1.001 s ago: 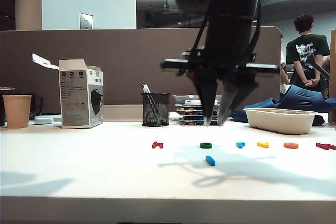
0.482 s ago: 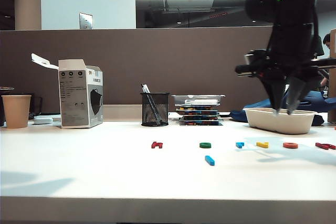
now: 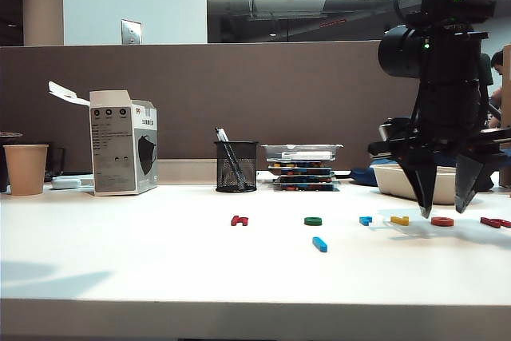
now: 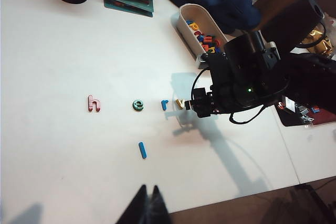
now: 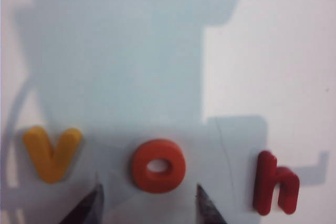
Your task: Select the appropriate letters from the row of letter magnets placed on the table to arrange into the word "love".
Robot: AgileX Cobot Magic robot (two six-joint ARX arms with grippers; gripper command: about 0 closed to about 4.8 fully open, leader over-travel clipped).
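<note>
Exterior view: the right gripper (image 3: 444,200), which a second ago hung mid-table above the blue l (image 3: 319,243), has swung to the right end of the row of letter magnets (image 3: 371,220) and come down, its fingers now spread apart and empty, straddling the orange o (image 3: 441,221) on the table (image 3: 160,253). The right wrist view confirms this: the o lies between the two fingertips (image 5: 89,203), with the yellow v (image 5: 51,152) on one side and a red h (image 5: 274,182) on the other. The l already lies apart, in front of the row, so the o appears next. The left gripper (image 4: 148,205), fingers together, waits well clear near the table's front edge.
</note>
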